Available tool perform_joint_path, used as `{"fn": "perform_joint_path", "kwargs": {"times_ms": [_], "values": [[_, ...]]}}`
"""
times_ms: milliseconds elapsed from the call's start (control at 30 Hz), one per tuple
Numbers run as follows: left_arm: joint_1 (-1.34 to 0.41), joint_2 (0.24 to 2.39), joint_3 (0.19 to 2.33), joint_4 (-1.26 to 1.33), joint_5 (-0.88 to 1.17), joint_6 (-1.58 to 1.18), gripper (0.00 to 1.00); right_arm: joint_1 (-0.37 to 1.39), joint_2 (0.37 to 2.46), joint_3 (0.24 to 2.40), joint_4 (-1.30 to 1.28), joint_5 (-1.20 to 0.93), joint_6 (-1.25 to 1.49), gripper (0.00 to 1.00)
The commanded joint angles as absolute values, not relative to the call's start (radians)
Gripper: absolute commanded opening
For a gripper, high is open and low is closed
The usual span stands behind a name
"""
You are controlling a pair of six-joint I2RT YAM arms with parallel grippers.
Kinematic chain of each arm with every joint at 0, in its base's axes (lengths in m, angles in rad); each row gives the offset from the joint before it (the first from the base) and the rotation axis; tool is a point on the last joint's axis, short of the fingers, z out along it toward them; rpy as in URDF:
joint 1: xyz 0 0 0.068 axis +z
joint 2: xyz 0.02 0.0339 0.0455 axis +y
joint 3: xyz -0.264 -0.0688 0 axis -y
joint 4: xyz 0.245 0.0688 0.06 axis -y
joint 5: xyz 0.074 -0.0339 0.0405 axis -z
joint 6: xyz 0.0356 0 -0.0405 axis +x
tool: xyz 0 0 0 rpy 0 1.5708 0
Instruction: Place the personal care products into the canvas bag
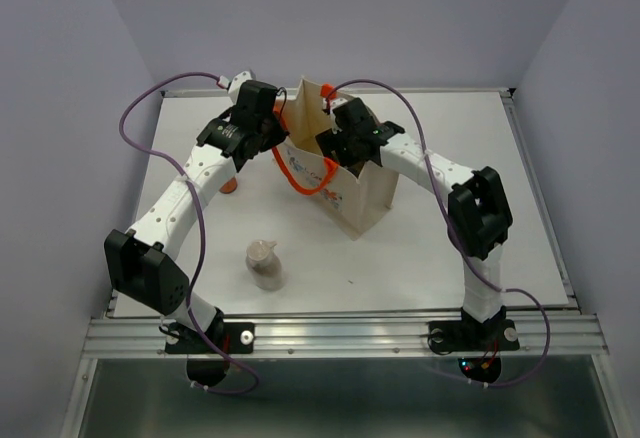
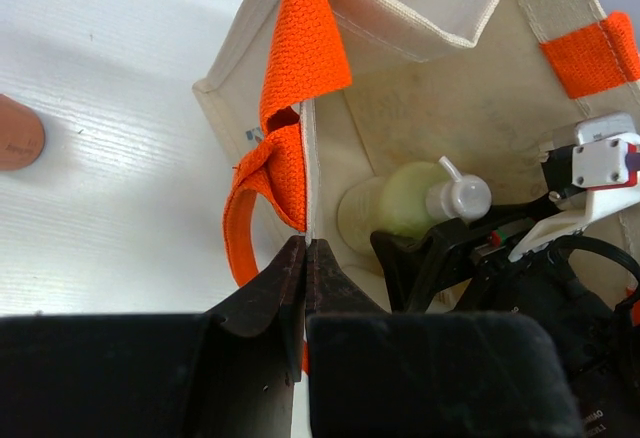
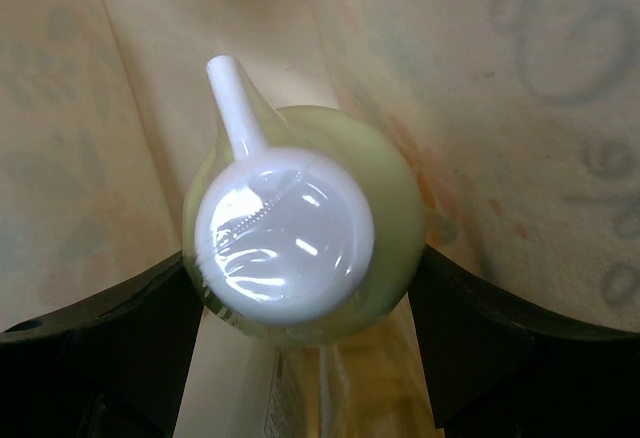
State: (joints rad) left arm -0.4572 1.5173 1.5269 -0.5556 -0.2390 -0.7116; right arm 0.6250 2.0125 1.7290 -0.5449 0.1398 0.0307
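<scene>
Canvas bag point(image 2: 440, 108) — left gripper point(image 2: 305, 249) pinches rim, right gripper point(image 3: 305, 278) reaches inside, clasping green bottle point(image 3: 300, 228).

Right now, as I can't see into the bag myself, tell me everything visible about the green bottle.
The green bottle is pale, translucent-looking plastic with a glossy white pump cap and thin spout, apparently film-wrapped. It is inside the bag, cap toward the right wrist camera, its body pinched on both sides by the right pincer.

The table point(image 1: 450, 248) is lit evenly and brightly from above; only soft shadows are cast. Glare is caught on the white cap point(image 3: 283, 233), and the fingers point(image 3: 100, 358) beside it are blurred.
</scene>
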Motion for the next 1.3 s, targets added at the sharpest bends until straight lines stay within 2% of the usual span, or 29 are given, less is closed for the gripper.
{"fn": "perform_joint_path", "kwargs": {"times_ms": [0,300,400,433,467,633,700,733,800,967,1133,1167,1267], "values": [[-0.456,1.479,1.549,-0.548,-0.288,-0.716,0.0,0.588,1.936,1.723,-0.428,0.207,0.04,0.03],[-0.456,1.482,1.552,-0.552,-0.285,-0.726,0.0,0.577,1.959,1.698,-0.397,0.304,0.077,0.08],[-0.457,1.48,1.543,-0.557,-0.285,-0.727,0.0,0.577,1.968,1.694,-0.393,0.31,0.078,0.13],[-0.457,1.479,1.543,-0.555,-0.285,-0.729,0.0,0.577,1.971,1.692,-0.393,0.311,0.08,0.16],[-0.457,1.477,1.542,-0.555,-0.282,-0.729,0.0,0.577,1.976,1.689,-0.393,0.313,0.083,0.26],[-0.457,1.477,1.545,-0.549,-0.275,-0.724,0.0,0.577,1.98,1.664,-0.393,0.31,0.095,0.31],[-0.457,1.482,1.546,-0.543,-0.268,-0.723,0.0,0.577,1.97,1.655,-0.393,0.311,0.094,0.41],[-0.457,1.486,1.549,-0.54,-0.262,-0.719,0.0,0.577,1.965,1.654,-0.393,0.311,0.092,0.56],[-0.459,1.491,1.551,-0.534,-0.244,-0.715,0.0,0.577,1.951,1.651,-0.393,0.305,0.092,0.6],[-0.466,1.509,1.562,-0.537,-0.248,-0.71,0.0,0.577,1.911,1.638,-0.393,0.255,0.08,0.78],[-0.469,1.519,1.575,-0.543,-0.247,-0.704,0.0,0.577,1.885,1.638,-0.394,0.244,0.061,0.85],[-0.471,1.519,1.575,-0.542,-0.248,-0.701,0.0,0.577,1.881,1.641,-0.393,0.239,0.06,0.9],[-0.474,1.522,1.583,-0.545,-0.25,-0.7,0.0,0.577,1.862,1.673,-0.396,0.244,0.058,0.98]]}}
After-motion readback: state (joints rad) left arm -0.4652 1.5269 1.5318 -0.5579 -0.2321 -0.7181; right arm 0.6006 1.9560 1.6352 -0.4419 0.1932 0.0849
